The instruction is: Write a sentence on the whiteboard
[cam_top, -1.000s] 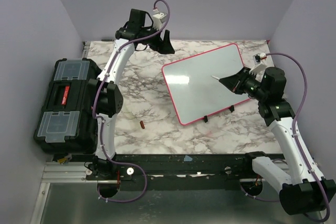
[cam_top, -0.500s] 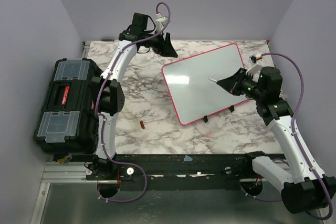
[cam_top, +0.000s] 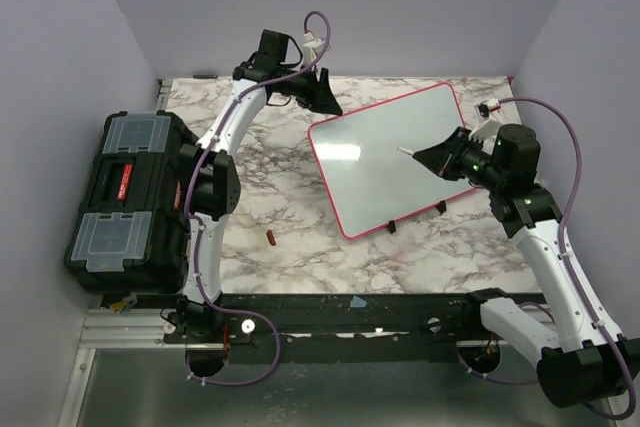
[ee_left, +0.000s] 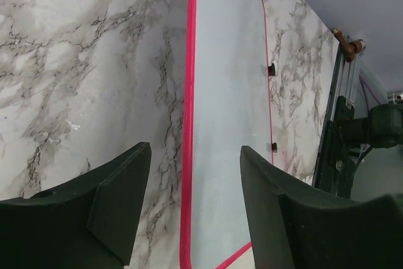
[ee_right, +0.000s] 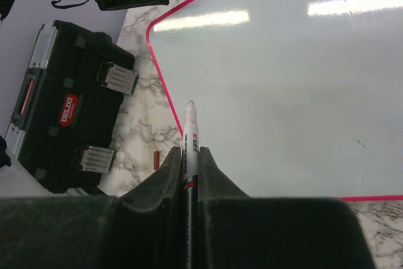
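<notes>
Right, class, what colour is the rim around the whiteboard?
Pink-red, a thin line edging the whiteboard. It shows best in the left wrist view.

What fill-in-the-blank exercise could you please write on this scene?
1. The right hand is shut on a ____.
2. The left hand, near the whiteboard rim, is ____ and holds nothing.
3. The whiteboard bears ____ writing.
4. The toolbox is coloured ____.
Missing words: marker; open; no; black.
</notes>
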Tool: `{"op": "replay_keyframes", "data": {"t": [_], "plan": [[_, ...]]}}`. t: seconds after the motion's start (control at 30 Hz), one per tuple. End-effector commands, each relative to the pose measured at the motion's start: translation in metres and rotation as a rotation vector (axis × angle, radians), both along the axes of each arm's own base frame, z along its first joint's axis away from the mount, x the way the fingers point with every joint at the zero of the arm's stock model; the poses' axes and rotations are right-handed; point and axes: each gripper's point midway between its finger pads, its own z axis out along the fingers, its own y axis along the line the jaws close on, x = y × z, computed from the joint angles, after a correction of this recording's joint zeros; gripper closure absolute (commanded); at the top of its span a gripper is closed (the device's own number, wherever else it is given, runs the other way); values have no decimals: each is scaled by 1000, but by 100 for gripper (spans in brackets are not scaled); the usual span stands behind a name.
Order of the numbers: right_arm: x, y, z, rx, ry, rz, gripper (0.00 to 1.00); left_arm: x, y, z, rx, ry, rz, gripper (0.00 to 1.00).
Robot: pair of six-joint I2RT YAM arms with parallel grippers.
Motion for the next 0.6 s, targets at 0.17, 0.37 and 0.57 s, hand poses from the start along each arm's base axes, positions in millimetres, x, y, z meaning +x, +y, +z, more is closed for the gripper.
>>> {"op": "replay_keyframes", "data": {"t": [0.17, 0.37, 0.57], "plan": [[-1, 0, 12, -22, -18, 1, 99, 0, -6, -34, -3, 110, -28, 47], [1, 2, 8, -24, -8, 2, 99, -6, -8, -31, -31, 121, -58, 51], [1, 3, 7, -29, -4, 3, 99, -12, -10, -24, -61, 132, -87, 55]]}}
